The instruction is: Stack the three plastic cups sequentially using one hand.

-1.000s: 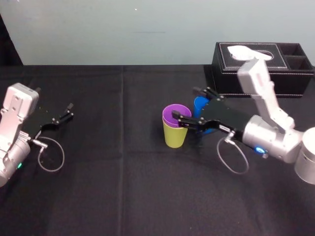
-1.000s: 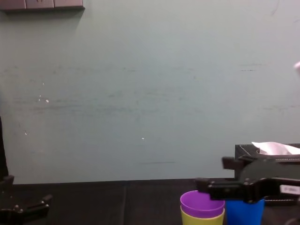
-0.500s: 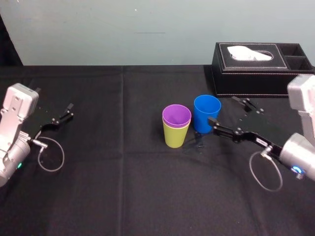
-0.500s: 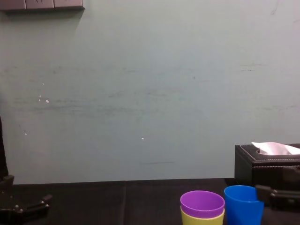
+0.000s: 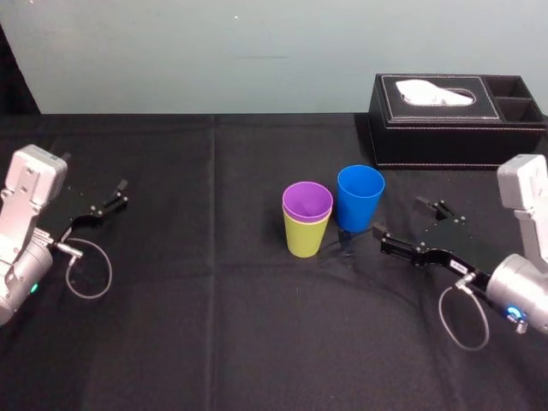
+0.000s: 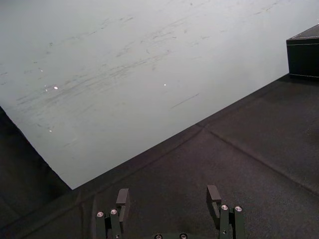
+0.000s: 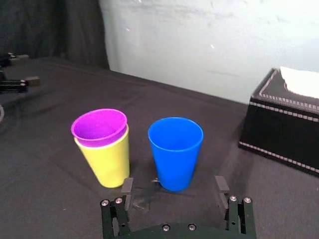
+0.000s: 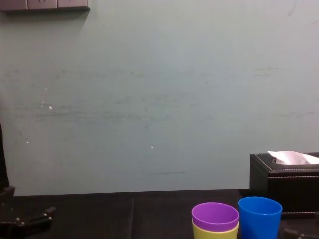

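Purple cup (image 5: 306, 201) nested in yellow-green cup (image 5: 303, 238); blue cup (image 5: 360, 199) upright just beside them, unstacked. Right gripper (image 5: 398, 217), fingers apart, sits low facing the blue cup, apparently aligned to straddle it. Left gripper (image 6: 168, 195) parked far left, fingers apart

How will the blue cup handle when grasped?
The blue cup is an empty plastic tumbler, so probably light, and may flex if squeezed. Standing on its narrower base, it could tip under a sideways nudge from the open right tool. Its smooth tapered wall may slip. Left tool sits parked far left.
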